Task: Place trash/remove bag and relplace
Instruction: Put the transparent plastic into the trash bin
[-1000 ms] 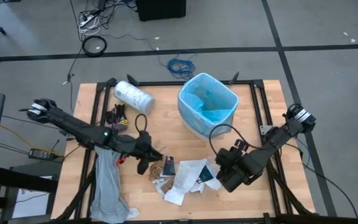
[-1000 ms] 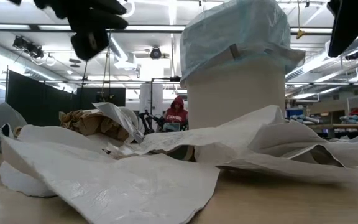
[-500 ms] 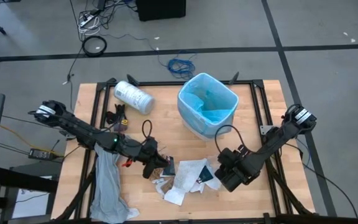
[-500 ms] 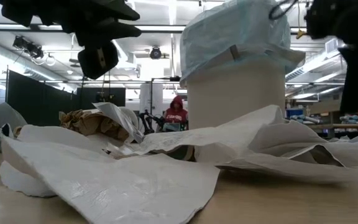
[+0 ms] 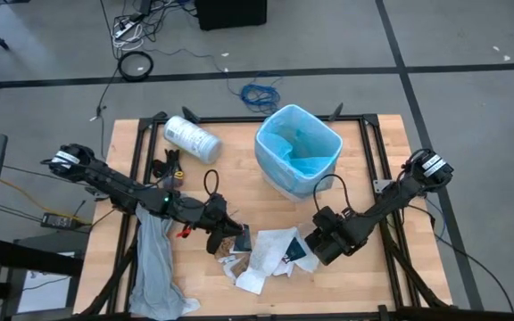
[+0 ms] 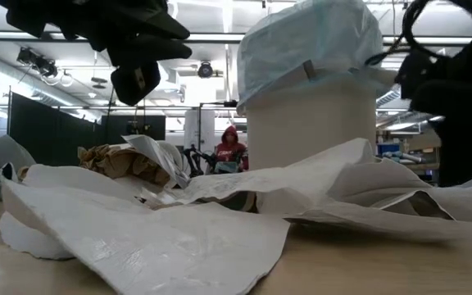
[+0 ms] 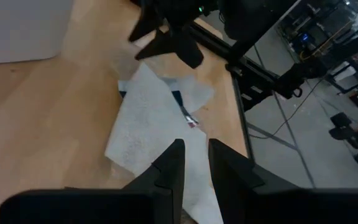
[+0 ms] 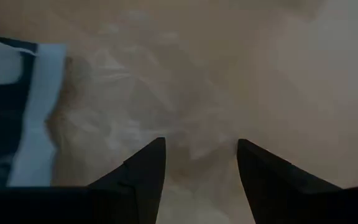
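Both my arms hang over the trash (image 5: 270, 251), a heap of crumpled white papers and wrappers at the near middle of the table (image 5: 239, 147), so each can pick from its own side. My left gripper (image 5: 222, 236), jaws narrow and empty, sits over the heap's left edge; my right gripper (image 5: 315, 250), jaws parted with nothing between them, is low at its right edge. The bin (image 5: 279, 178) with its blue bag (image 5: 300, 143) waits just beyond the heap, handy for dropping scraps.

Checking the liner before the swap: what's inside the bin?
The bin holds a crinkly light-blue bag folded over its rim. No trash shows inside; its bottom is covered by the bag's folds.
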